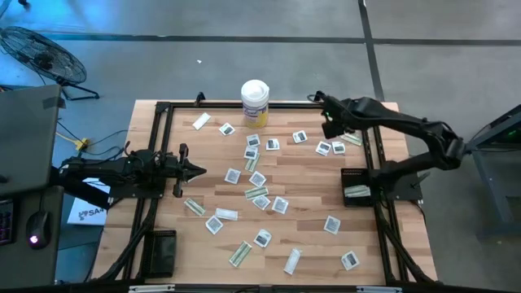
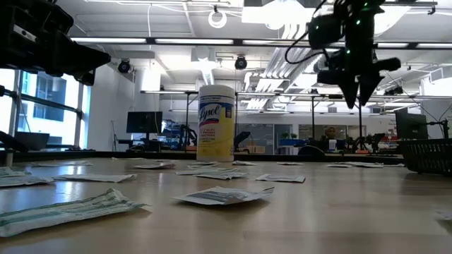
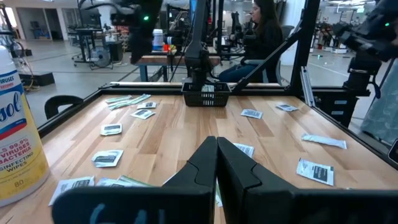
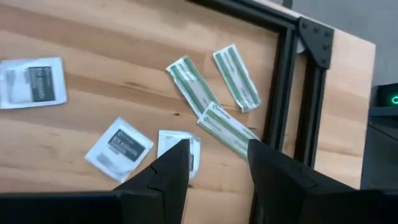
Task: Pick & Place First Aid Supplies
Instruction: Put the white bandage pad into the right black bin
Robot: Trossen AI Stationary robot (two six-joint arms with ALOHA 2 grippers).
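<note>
Hovering with fingers apart, the right claw (image 4: 214,165) sits above pale-green wrappers (image 4: 225,127) near the bench's (image 1: 309,203) far right corner, long axis apparently diagonal; the left claw (image 1: 195,171) waits closed.

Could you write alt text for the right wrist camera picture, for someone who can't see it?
The right gripper, open, hovers over a wooden table near its black frame rail, above three green-striped oblong wrappers and square white sachets.
</note>
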